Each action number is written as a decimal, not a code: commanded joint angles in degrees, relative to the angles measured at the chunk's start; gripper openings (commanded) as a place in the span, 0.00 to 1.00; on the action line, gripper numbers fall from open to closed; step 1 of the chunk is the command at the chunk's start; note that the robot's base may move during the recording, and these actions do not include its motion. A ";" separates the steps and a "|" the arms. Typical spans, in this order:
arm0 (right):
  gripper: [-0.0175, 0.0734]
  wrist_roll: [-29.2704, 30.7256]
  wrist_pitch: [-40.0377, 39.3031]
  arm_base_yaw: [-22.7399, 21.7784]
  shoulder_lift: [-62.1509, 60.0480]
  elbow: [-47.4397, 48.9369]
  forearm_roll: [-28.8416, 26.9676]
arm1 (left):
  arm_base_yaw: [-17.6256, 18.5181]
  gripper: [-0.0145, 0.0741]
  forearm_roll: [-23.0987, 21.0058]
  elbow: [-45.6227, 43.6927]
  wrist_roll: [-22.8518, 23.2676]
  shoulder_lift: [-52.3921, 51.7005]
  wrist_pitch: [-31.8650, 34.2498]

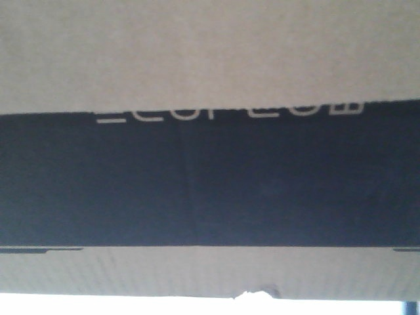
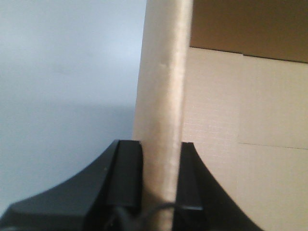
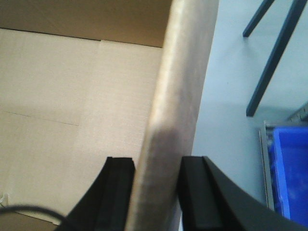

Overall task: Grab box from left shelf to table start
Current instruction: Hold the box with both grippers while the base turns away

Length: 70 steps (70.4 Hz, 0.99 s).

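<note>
**Box pinched by both side walls, close before the front camera**

The box (image 1: 210, 52) fills almost the whole front view. Its black panel (image 1: 210, 184) with pale letters runs across the middle, so it is very near to the robot and between the two arms.

The left claw (image 2: 160, 147) is closed narrow on the left wall of the box (image 2: 163, 72), with one black finger on each side of the cardboard edge. The right claw (image 3: 156, 163) holds the opposite wall (image 3: 183, 72) in the same way.

In both wrist views the flat inner cardboard lies on the side toward the middle, so each claw seems to reach over the rim from above. I think this grip is chosen because the box is too wide for one claw – two thin walls can be pinched, the whole body cannot.

Under the lower edge of the box there is a pale strip (image 1: 131, 305), probably the worktop. I cannot tell if the box touches it or hangs above it. The shelf itself I cannot make out with certainty.

Outside the right wall there is grey floor, two dark slanted legs (image 3: 274, 57) and a blue bin (image 3: 291, 168) in a metal frame (image 3: 265, 163) – these stand near the right side and could be hit if the box swings that way. On the left side only a plain pale surface shows.
</note>
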<state>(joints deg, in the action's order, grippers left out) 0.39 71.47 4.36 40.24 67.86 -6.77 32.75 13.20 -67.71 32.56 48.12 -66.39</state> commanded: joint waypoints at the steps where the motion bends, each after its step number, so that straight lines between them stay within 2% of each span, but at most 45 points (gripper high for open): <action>1: 0.26 1.15 -5.42 0.13 -0.13 1.81 -3.41 | 0.29 0.06 -0.47 -2.14 1.95 -0.56 7.93; 70: 0.26 1.15 -5.44 0.13 -0.07 1.81 -3.41 | 0.29 0.06 -1.55 -2.14 1.95 -0.56 7.93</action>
<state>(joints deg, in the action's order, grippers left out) 0.39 71.60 4.36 40.24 67.86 -6.77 32.75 12.70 -67.71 32.56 48.12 -66.43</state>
